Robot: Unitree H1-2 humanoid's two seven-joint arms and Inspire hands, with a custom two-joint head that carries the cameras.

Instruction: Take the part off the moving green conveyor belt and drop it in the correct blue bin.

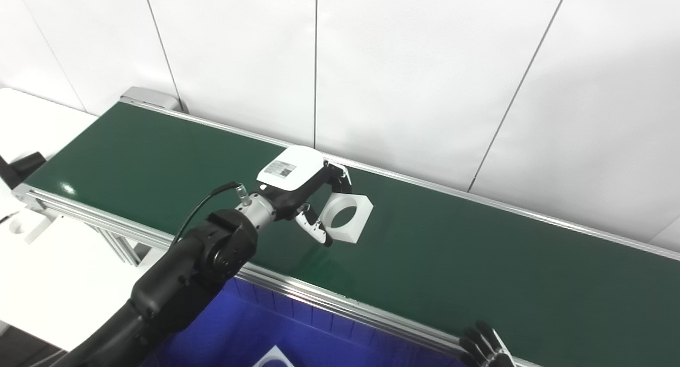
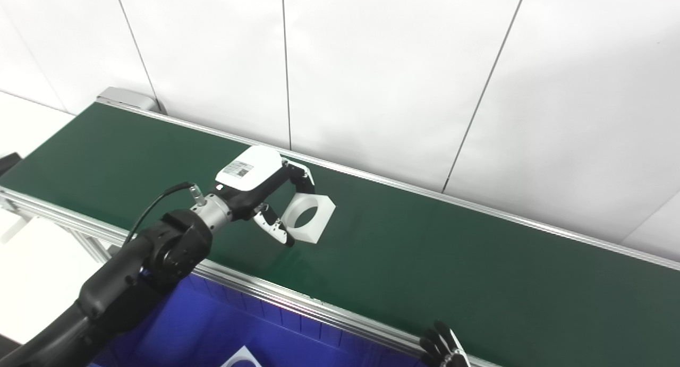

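i have the left hand (image 1: 313,197) pinching the white part (image 1: 346,217), fingers over its far edge and thumb under the near one, so it tilts up off the green conveyor belt (image 1: 478,261) ready to carry. the blue bin (image 1: 255,330) waits just below the belt's near rail. the right hand (image 2: 443,348) barely shows; i cannot tell its state. the right eye view shows more bin.
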